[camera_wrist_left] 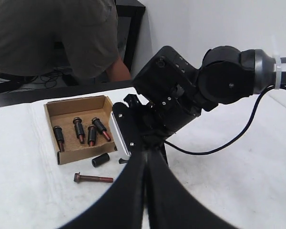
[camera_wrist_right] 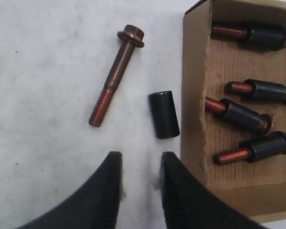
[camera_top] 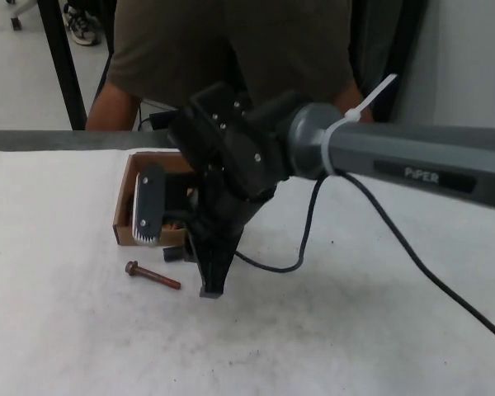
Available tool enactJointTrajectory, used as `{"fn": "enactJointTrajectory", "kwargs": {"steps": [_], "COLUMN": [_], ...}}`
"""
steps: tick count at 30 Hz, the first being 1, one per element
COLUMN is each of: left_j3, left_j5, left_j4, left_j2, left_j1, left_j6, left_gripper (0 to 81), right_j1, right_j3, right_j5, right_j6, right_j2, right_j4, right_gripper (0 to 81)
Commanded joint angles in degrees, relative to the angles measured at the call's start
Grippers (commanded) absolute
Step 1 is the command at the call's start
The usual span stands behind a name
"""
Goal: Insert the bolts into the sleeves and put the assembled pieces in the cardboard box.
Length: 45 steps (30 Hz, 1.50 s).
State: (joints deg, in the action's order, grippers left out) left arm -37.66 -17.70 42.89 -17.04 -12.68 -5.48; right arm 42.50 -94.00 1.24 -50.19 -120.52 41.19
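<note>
A copper bolt (camera_wrist_right: pixel 117 76) lies loose on the white bench cover, with a black sleeve (camera_wrist_right: pixel 163 114) beside it, close to the wall of the cardboard box (camera_wrist_right: pixel 193 86). Several bolts fitted in sleeves (camera_wrist_right: pixel 243 117) lie inside the box. My right gripper (camera_wrist_right: pixel 140 176) hovers open just short of the loose sleeve, holding nothing. In the high view it (camera_top: pixel 180 266) points down by the box (camera_top: pixel 122 206), over the sleeve (camera_top: pixel 172 254) and near the bolt (camera_top: pixel 153 276). My left gripper (camera_wrist_left: pixel 145 155) is shut and empty, set back from the box (camera_wrist_left: pixel 76 106), sleeve (camera_wrist_left: pixel 100 160) and bolt (camera_wrist_left: pixel 93 179).
The right arm's black cable (camera_top: pixel 272 266) loops on the cover behind the gripper. The bench's dark far edge (camera_top: pixel 66 140) runs just beyond the box. Bare white cover (camera_top: pixel 330 346) lies in front and to the right.
</note>
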Motion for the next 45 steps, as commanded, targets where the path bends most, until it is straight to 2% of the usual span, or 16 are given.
{"fn": "enactJointTrajectory", "kwargs": {"steps": [1,5,9,45], "left_j3": [-0.08,-0.08,-0.08,-0.08], "left_j5": [0.53,0.53,0.53,0.91], "left_j4": [-0.23,-0.23,-0.23,-0.23], "left_j2": [0.27,0.27,0.27,0.27], "left_j1": [0.17,0.17,0.17,0.17], "left_j6": [0.96,0.96,0.96,2.56], "left_gripper": [0.8,0.8,0.8,0.8], "right_j1": [0.32,1.30,2.04,2.18], "right_j3": [-0.91,-0.91,-0.91,-0.91], "right_j5": [-0.11,-3.91,-6.55,-6.48], "right_j6": [-1.58,-5.97,-6.43,-10.40], "right_j2": [-0.48,-1.94,-2.46,-7.20], "right_j4": [-0.97,-4.97,-8.05,-12.77], "right_gripper": [27.9,27.9,27.9,27.9]}}
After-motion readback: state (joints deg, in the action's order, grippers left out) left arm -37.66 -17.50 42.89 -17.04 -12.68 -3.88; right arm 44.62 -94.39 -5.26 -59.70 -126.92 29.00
